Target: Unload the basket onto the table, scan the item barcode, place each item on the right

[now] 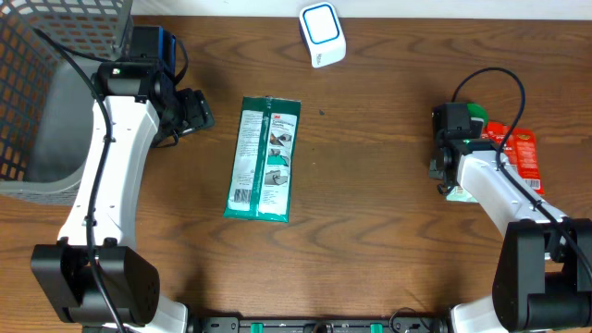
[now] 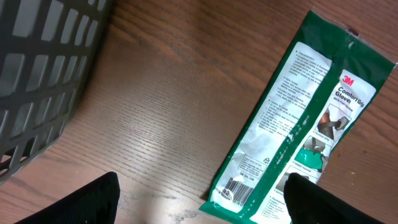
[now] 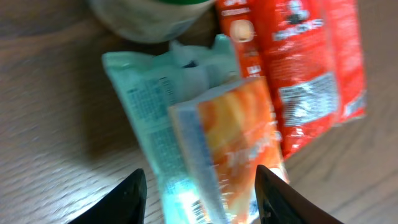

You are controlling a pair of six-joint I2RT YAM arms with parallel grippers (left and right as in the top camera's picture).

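Inspection of the worktop (image 1: 370, 231), a brown wood-grain surface.

The item, a green 3M Comfort Grip Gloves packet (image 1: 264, 159), lies flat near the centre with its long side running top to bottom in the overhead view. Nothing touches it. Its barcode (image 2: 238, 186) faces up at the lower end. The white and blue barcode scanner (image 1: 322, 34) stands at the far edge, well apart from the packet.

The left gripper (image 1: 203, 116) hangs just left of the packet's upper end. Its jaws are released and spread wide, with nothing between them but bare wood and the packet's lower corner. A grey plastic basket (image 1: 37, 55) sits behind this arm.

The right gripper (image 3: 202, 190) is over a pile at the right edge. Its jaws are parted, one on each side of an orange packet (image 3: 236, 143) that lies on a pale teal packet (image 3: 143, 106). This view is blurred. A red packet (image 3: 311, 68) and a green-topped container (image 1: 474, 113) lie beside them.
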